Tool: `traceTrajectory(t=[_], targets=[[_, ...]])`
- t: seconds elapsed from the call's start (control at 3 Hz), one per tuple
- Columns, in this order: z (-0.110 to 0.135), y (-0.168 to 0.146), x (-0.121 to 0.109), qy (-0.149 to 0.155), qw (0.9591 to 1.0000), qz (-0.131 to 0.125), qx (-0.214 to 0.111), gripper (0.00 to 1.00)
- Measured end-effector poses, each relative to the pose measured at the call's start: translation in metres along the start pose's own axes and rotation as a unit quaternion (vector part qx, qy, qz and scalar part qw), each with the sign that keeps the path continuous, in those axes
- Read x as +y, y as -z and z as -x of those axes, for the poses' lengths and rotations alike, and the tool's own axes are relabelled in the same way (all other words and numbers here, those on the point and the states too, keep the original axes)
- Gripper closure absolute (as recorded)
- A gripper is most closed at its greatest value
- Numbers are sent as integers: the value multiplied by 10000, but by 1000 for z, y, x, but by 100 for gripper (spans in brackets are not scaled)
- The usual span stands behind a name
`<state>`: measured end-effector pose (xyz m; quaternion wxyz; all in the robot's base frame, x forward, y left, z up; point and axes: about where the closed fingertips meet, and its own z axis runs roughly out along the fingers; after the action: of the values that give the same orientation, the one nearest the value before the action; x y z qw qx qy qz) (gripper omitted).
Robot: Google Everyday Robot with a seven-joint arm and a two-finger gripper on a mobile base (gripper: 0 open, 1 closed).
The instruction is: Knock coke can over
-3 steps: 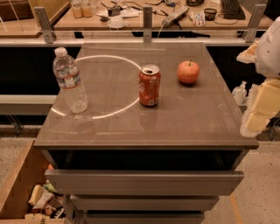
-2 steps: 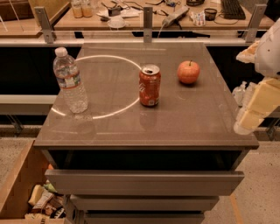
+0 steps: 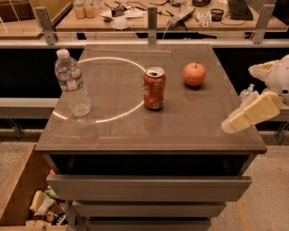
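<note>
Your gripper (image 3: 239,120) sits at the table's (image 3: 180,133) right edge, near the front corner, well above the top. It angles down and to the left, pointing in over the surface. It's spread wide open. It holds nothing and touches nothing. The arm (image 3: 276,76) comes in from the right side of the frame and only its pale end section shows.

The can (image 3: 154,88) stands upright near the table's centre. It's red-orange with white lettering, and the silver top with its tab faces up. It's well apart from the gripper, which is off to its right and nearer the front.

An apple (image 3: 194,74) sits just right of the can and slightly further back, not touching it. A bottle (image 3: 72,83) stands upright near the left edge, with a white cap and a label band. A bright ring of light (image 3: 118,59) curves across the top from the bottle round to the can.

The tabletop is grey-brown and glossy. Drawers (image 3: 149,187) below it are pulled part-way out. A box (image 3: 18,189) at lower left holds packets. Behind the table there's a rail (image 3: 152,20) with posts, then a cluttered desk (image 3: 90,21) with a keyboard (image 3: 239,8).
</note>
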<state>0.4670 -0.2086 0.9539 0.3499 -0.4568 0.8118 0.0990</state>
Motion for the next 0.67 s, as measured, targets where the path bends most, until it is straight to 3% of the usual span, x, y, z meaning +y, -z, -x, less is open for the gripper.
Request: traceTrajectory(t=[0.33, 0.67], targets=[[15, -23, 6, -146, 9951, -90, -977, 0], [44, -47, 14, -91, 9879, -334, -1510, 0]])
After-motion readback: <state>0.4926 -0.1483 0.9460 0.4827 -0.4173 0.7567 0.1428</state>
